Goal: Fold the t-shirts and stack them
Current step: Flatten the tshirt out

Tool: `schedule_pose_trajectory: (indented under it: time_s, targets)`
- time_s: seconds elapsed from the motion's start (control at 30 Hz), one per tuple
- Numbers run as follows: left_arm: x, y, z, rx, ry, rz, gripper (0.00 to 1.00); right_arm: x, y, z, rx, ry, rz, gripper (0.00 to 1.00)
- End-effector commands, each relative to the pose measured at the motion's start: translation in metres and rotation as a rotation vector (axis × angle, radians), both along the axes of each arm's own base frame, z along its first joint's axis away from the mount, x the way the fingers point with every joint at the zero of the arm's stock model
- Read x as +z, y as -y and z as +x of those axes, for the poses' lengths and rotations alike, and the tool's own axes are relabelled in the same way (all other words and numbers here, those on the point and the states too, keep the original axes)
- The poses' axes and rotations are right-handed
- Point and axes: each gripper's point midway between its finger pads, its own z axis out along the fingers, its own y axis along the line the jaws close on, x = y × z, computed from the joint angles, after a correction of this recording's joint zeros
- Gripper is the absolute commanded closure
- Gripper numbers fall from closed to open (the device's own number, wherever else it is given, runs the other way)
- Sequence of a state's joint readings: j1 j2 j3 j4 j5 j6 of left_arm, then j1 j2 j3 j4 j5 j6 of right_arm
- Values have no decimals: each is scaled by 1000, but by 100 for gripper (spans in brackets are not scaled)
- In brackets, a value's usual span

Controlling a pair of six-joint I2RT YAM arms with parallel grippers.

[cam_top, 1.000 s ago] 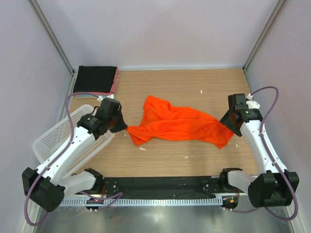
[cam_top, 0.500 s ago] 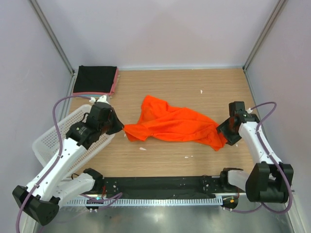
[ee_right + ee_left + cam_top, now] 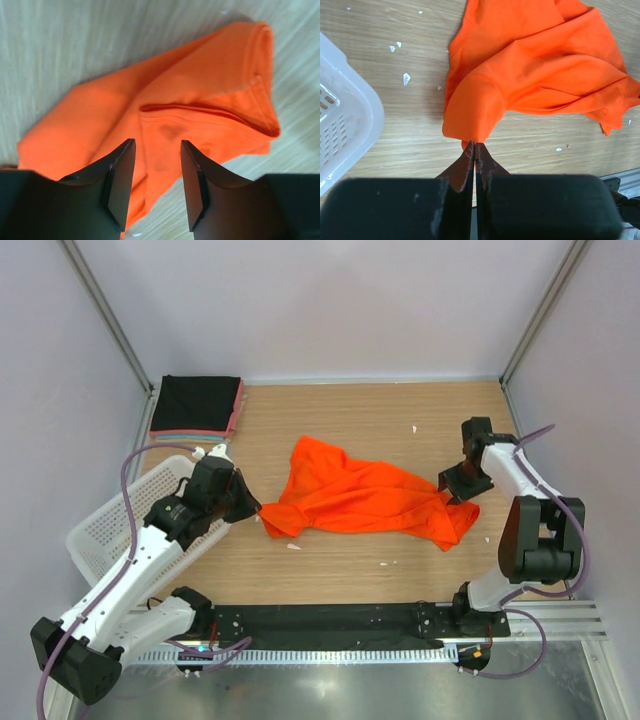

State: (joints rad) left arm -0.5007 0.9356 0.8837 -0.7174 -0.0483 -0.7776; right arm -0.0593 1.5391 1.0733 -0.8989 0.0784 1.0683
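The orange-red t-shirt [image 3: 360,497] lies crumpled across the middle of the table. My left gripper [image 3: 252,508] is shut on its left corner; in the left wrist view the cloth [image 3: 530,65] runs up from the pinched tips [image 3: 474,146]. My right gripper [image 3: 450,485] is open just above the shirt's right end, whose bunched hem [image 3: 200,115] shows between the spread fingers [image 3: 120,170] in the right wrist view. A folded stack with a black t-shirt [image 3: 196,402] on top, pink and teal edges beneath, lies at the back left.
A white mesh basket [image 3: 130,520] stands at the left, under my left arm, and shows in the left wrist view [image 3: 340,125]. Small white scraps [image 3: 294,546] dot the wooden table. Grey walls enclose the sides and back.
My right gripper moved down toward the shirt's right end and narrowed its opening, now open over it. My left gripper kept its hold and shifted slightly.
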Motion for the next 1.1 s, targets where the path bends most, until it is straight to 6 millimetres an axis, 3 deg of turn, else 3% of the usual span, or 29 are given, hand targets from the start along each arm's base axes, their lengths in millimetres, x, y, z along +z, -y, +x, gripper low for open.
schedule_pose_trajectory:
  time_s: [0.0, 0.3, 0.8, 1.07]
  targets:
    - [9, 2, 8, 0, 54, -22, 100, 6, -3, 22, -30, 1, -10, 54]
    - [10, 0, 8, 9, 70, -22, 100, -10, -15, 25, -15, -103, -3, 58]
    - [14, -1, 7, 1, 83, -17, 100, -26, -7, 20, -17, -134, -50, 59]
    - [12, -2, 8, 5, 78, -12, 100, -30, -4, 20, -18, -133, -67, 69]
